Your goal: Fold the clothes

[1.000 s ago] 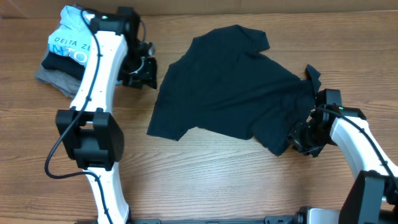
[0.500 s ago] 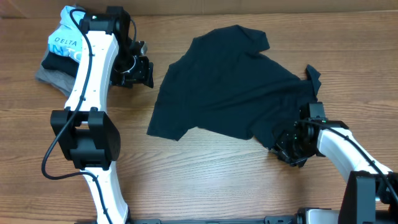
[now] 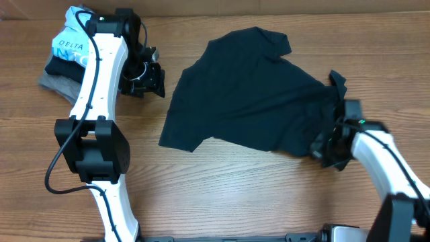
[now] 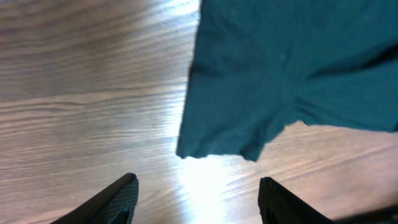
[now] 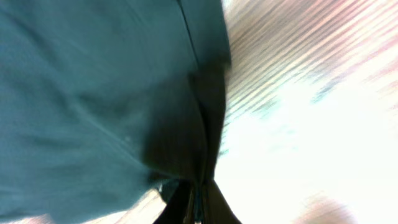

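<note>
Right wrist: shirt (image 5: 93, 93) corner is being pinched in the closed right hand (image 5: 199, 203); the parted, empty left hand (image 4: 198, 198) is being needed next.

Overhead looks down; close wrist views share T-shirt (image 3: 248, 94).

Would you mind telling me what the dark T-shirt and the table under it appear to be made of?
T-shirt: soft knit fabric, probably cotton or a blend, matte navy-black; it lies limp with creases and folded edges.
Table: wood or wood-look laminate, light brown, smooth with a slight sheen; long grain lines and bright glare show, but not which of the two.
</note>
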### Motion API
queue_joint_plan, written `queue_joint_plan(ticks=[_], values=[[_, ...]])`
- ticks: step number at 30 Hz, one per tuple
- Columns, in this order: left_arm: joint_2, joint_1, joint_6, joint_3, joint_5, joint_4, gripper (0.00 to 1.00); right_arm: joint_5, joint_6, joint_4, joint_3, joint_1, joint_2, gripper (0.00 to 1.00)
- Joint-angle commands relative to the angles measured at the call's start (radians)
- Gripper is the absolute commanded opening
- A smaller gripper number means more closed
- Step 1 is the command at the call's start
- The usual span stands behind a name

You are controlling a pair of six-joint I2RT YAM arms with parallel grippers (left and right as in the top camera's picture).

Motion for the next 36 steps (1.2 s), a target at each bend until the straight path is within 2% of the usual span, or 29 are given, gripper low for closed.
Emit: queue_joint_plan(ticks=[1,2,5,11,14,18,30,35,36], values=[[0.004,-0.010,0.016,0.004,0.085,-0.016,0.65,0.238,0.061,-0.105,0.183,-0.043,-0.111,0.04],[0.004,-0.014,0.016,-0.005,0.085,-0.018,0.64,0.264,0.101,-0.156,0.227,-0.062,-0.129,0.04],[0.004,-0.031,0.013,-0.052,0.087,-0.006,0.63,0.268,0.106,-0.225,0.284,-0.109,-0.156,0.04],[0.004,-0.086,-0.012,-0.188,0.088,0.051,0.63,0.236,0.084,-0.314,0.272,-0.162,-0.154,0.04],[0.004,-0.121,-0.012,-0.263,0.124,0.087,0.61,0.172,0.019,-0.315,0.242,-0.161,-0.154,0.04],[0.004,-0.186,-0.016,-0.359,0.170,0.151,0.60,0.151,0.019,-0.298,0.169,-0.161,-0.154,0.04],[0.004,-0.352,-0.156,-0.570,0.052,0.344,0.56,0.143,0.019,-0.225,0.080,-0.161,-0.152,0.04],[0.004,-0.382,-0.232,-0.631,0.048,0.386,0.41,0.143,0.019,-0.226,0.080,-0.161,-0.152,0.04],[0.004,-0.382,-0.242,-0.639,0.047,0.389,0.30,0.143,0.019,-0.225,0.080,-0.161,-0.152,0.04]])
